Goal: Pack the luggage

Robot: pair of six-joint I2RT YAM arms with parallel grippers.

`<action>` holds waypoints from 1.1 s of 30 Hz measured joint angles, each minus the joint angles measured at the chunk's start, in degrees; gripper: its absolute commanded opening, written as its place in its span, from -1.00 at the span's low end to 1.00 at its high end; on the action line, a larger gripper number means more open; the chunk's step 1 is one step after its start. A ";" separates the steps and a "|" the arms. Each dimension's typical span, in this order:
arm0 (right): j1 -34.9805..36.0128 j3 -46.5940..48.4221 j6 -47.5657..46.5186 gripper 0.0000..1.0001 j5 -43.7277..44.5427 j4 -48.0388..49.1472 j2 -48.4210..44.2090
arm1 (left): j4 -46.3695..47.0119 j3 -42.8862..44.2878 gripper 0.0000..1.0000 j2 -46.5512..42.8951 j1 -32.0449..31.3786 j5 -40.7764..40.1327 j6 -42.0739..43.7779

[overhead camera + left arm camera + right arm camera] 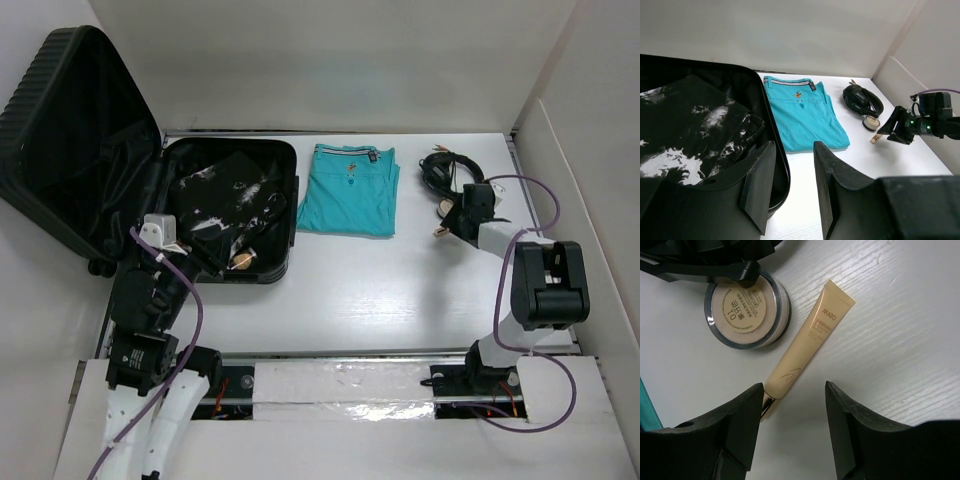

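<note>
The luggage point(292, 190) is a black ribbed suitcase lying open at the left, lid raised, with a black-and-white garment point(225, 200) inside. My left gripper point(212, 252) is open and empty, held high above the front of the suitcase; its fingers point(760, 185) hold nothing. A folded teal garment point(350, 190) lies beside the suitcase and shows in the left wrist view point(802, 112). My right gripper point(792, 405) is open and low over the table, with the cap end of a beige cream tube point(807, 342) by its left finger. A round powder jar point(746, 315) lies just beyond.
A pair of black headphones lies at the back right, next to the jar and tube. A small round tan item point(243, 262) sits in the suitcase's front corner. White walls point(575, 190) enclose the table on three sides.
</note>
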 measured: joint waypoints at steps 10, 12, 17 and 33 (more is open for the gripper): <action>0.74 13.51 0.26 0.06 1.14 -9.64 9.01 | -0.09 0.00 -0.33 -3.26 -1.66 -1.01 0.04; 0.96 14.16 0.09 0.07 1.38 -11.45 9.25 | -0.07 0.02 -0.33 -4.15 -1.79 -1.55 0.02; 0.87 14.12 -0.85 0.07 1.70 -15.91 9.22 | -0.20 0.17 -0.32 -6.56 -3.32 -2.95 0.04; 2.14 12.26 -3.65 -0.71 2.86 -21.38 7.43 | -0.50 1.07 -0.32 -10.73 -6.80 -6.38 0.07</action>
